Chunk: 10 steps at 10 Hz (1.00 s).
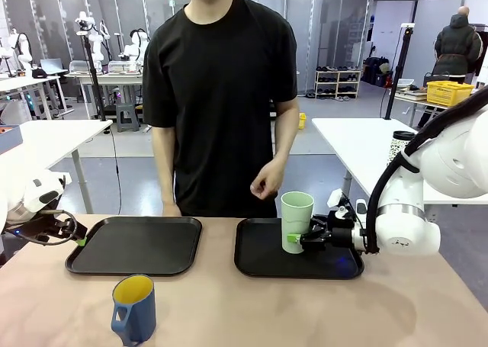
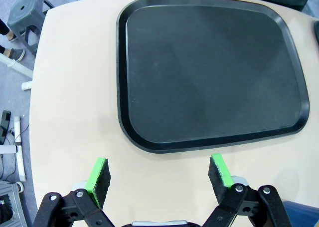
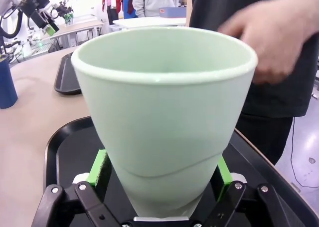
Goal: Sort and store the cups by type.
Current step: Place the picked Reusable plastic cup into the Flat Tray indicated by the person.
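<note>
The tumbler point(image 3: 164, 112) was a smooth, matte, pale mint-green cone, wide at its rolled rim and narrowing to the foot, with no handle. It stood upright between the right gripper's point(image 1: 299, 242) two fingers, its base low between the green pads point(image 3: 101, 168). The pads flanked it so closely that I could not tell whether they pressed on it or merely stood beside it. Under that gripper lay a black tray point(image 1: 259, 259), flat and rounded at the corners, with a raised lip, and the tumbler rested on it.

The mug point(image 1: 135, 309) was shorter and glossy blue, with a side handle and a yellow inside. It stood on the bare tan table point(image 1: 252, 316), well apart from the right gripper and on its left side. It was nearer the left gripper point(image 2: 159, 173), though not close to it.

The left gripper's jaws stood wide apart with nothing between them. A second black tray point(image 2: 209, 72) of the same shape lay just beyond its fingertips.

A person's hand point(image 3: 274, 37) hung loosely curled just above and beyond the tumbler's rim.

Counted: two cups, two trays.
</note>
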### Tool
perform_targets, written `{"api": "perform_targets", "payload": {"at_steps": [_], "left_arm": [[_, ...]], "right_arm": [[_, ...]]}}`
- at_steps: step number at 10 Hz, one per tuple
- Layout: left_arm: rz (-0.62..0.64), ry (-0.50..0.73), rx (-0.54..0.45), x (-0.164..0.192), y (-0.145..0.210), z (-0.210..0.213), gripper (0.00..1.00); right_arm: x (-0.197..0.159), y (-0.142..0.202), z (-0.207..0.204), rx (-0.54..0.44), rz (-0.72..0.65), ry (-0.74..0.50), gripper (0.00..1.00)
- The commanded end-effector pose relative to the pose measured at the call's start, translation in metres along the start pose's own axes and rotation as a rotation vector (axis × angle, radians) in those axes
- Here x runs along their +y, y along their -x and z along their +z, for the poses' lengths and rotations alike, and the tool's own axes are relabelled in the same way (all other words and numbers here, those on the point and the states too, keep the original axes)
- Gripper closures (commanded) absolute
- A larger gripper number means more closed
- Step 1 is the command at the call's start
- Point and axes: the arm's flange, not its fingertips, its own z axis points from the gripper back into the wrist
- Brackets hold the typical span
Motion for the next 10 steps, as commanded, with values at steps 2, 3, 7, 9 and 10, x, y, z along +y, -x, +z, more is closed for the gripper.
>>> {"api": "perform_targets", "payload": {"at_steps": [2, 3, 7, 9, 10], "left_arm": [[0.002, -0.001, -0.002, 0.001, 0.0, 0.0, 0.0], [0.002, -0.001, -0.002, 0.001, 0.0, 0.0, 0.0], [0.002, -0.001, -0.002, 0.001, 0.0, 0.0, 0.0], [0.002, -0.001, -0.002, 0.001, 0.0, 0.0, 0.0], [0.002, -0.001, -0.002, 0.001, 0.0, 0.0, 0.0]], "right_arm": [[0.011, -0.007, 0.019, 0.062, -0.042, -0.017, 0.03], [0.014, -0.009, 0.028, 0.071, -0.05, -0.007, 0.03], [0.037, -0.031, 0.076, 0.172, -0.052, 0.056, 0.03], [0.04, -0.04, 0.089, 0.198, -0.063, 0.073, 0.03], [0.042, -0.043, 0.093, 0.209, -0.06, 0.081, 0.03]]}}
